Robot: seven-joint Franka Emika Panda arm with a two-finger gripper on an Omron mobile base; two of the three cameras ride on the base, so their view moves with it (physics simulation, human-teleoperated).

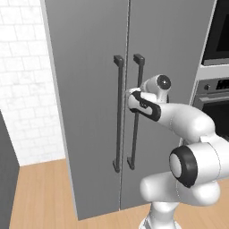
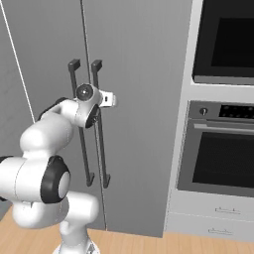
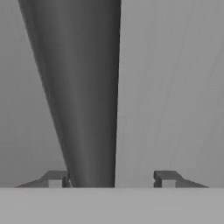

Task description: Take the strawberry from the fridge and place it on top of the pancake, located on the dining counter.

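The grey two-door fridge [image 1: 89, 67] [image 2: 144, 74] stands closed in front of me, so the strawberry is hidden. The pancake and the dining counter are out of view. My gripper [image 3: 110, 179] is at the right door's dark bar handle [image 1: 133, 143] [image 2: 102, 149] [image 3: 83, 96], about a third of the way down it. In the hand view the handle runs up between the two fingertips [image 3: 54, 178]. The left tip is against the bar and the right tip stands well apart from it, so the jaws are open around the handle.
The left door's handle [image 1: 117, 125] [image 2: 80, 144] runs close beside the gripped one. Black-windowed wall ovens [image 2: 223, 44] and drawers [image 2: 218, 218] stand to the fridge's right. A white tiled wall [image 1: 22, 89] and wood floor [image 1: 40, 192] lie to its left.
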